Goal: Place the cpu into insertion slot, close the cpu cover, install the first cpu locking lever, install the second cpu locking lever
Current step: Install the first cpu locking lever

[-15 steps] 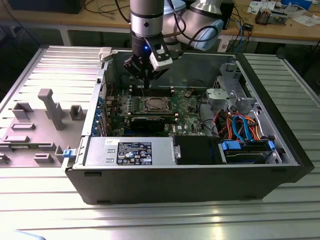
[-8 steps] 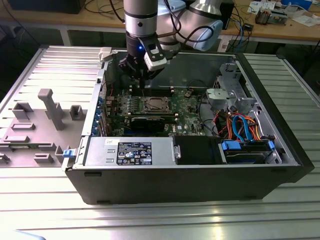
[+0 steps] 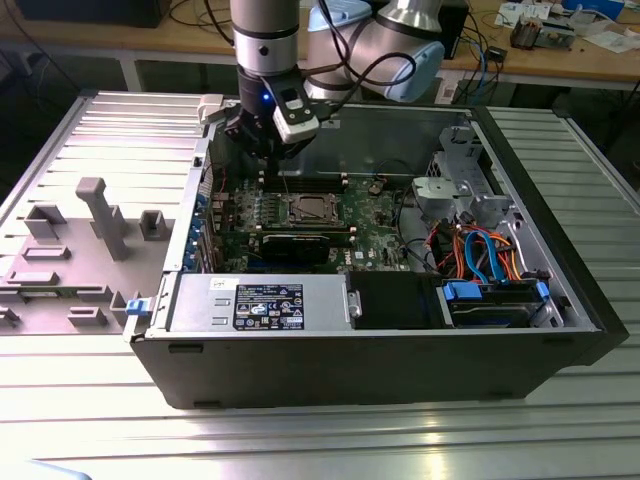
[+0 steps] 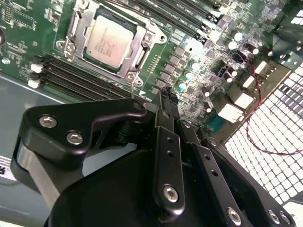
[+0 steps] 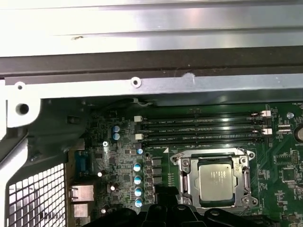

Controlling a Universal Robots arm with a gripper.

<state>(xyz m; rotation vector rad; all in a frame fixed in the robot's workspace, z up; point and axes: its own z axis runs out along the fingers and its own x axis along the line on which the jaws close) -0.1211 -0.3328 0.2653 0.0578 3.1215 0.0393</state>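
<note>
silver-grey arm [image 3: 265, 30], pale-blue joint cap [image 3: 338, 14], black hand [image 4: 163, 97], silver screws [image 4: 74, 138]

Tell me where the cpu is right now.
In both wrist views, the cpu sits framed by the cpu cover on the green board, beside the long memory slots.

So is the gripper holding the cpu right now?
No. In the second wrist view the cpu lies flat in the insertion slot, apart from the gripper, which carries nothing.

The exterior view looks down on the whole open computer case [image 3: 350, 370]; both wrist views, close inside, share the cpu [image 4: 108, 41] [image 5: 218, 179].
</note>
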